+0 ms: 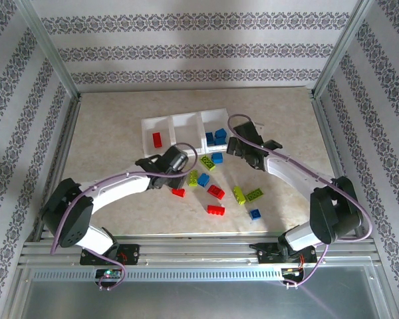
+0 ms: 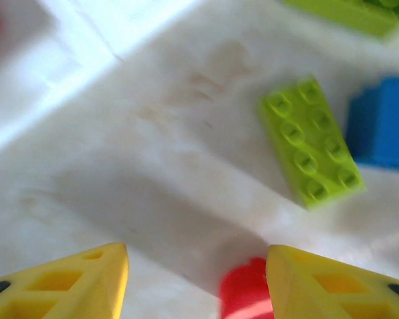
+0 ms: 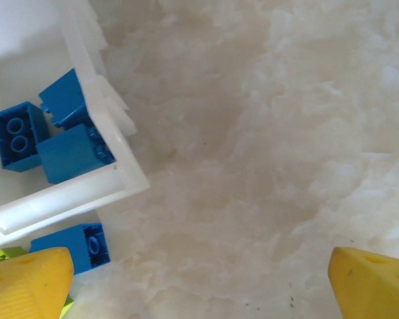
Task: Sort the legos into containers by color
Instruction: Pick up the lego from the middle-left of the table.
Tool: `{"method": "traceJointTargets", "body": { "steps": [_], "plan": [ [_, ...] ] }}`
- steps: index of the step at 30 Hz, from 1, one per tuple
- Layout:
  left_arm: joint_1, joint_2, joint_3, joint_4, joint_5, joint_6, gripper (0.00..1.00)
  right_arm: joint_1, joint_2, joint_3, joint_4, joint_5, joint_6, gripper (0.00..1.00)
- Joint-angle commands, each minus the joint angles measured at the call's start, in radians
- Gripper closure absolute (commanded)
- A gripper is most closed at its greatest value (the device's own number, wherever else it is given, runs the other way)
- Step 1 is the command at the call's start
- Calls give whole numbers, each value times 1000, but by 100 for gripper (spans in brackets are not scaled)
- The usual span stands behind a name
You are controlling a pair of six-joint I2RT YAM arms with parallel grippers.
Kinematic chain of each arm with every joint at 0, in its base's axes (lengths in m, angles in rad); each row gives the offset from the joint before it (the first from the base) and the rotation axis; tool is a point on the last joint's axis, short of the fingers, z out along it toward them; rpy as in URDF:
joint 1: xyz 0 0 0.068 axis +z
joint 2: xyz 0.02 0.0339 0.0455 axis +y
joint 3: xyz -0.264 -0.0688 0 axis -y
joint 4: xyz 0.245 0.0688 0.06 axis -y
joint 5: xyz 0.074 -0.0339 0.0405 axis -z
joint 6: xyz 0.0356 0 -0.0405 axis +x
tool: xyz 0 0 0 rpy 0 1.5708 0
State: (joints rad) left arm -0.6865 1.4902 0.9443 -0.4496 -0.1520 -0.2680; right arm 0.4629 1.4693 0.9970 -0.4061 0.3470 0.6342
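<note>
A small red brick lay on the table between the left gripper's half-parted jaws, just beside one finger, apart from the other. The right gripper gaped wide near the tray corner holding blue bricks.

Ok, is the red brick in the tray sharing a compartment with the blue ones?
No, the red brick lies in the left compartment of the tray, the blue bricks in the right one.

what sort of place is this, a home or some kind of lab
Most likely a lab test cell, not a home: two robot arms bolted to an aluminium rail, a table boxed in by metal posts and wallpapered panels, and legos with a sorting tray.
</note>
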Motion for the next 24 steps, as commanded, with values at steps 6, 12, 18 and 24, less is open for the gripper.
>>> {"method": "traceJointTargets", "body": {
  "steps": [6,12,18,24],
  "plan": [
    [179,-10,113,60,-76,-25,46,17,-87,-72,20,100,81,2],
    [265,68,183,75,-32,4,48,17,-115,-96,15,113,92,2],
    [264,24,156,30,113,-9,37,19,-151,-125,6,141,104,1],
    [164,-21,55,-85,187,-75,29,14,-166,-127,4,158,102,2]
  ]
}}
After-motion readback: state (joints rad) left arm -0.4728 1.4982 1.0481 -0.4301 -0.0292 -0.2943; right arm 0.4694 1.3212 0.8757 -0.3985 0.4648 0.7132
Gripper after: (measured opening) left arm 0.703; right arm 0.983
